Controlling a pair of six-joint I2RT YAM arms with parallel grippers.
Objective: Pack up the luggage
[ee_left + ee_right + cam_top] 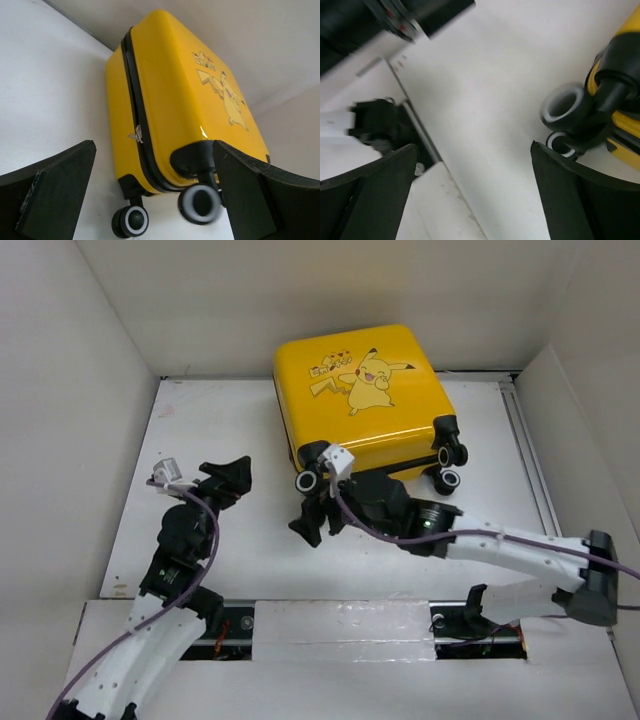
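Note:
The luggage is a bright-yellow hard-shell suitcase lying closed at the back centre, Pikachu shell up, wheels toward me. The left wrist view shows its black zipper trim and two wheels. My left gripper is open and empty above the table to the left of the suitcase, apart from it, and pointing at it. My right gripper is open and empty just in front of the near-left wheel. In the right wrist view that wheel lies beside the right finger.
White walls close in the table on the left, back and right. A metal rail runs along the right side. A taped white strip covers the near edge between the arm bases. The left arm's base shows in the right wrist view.

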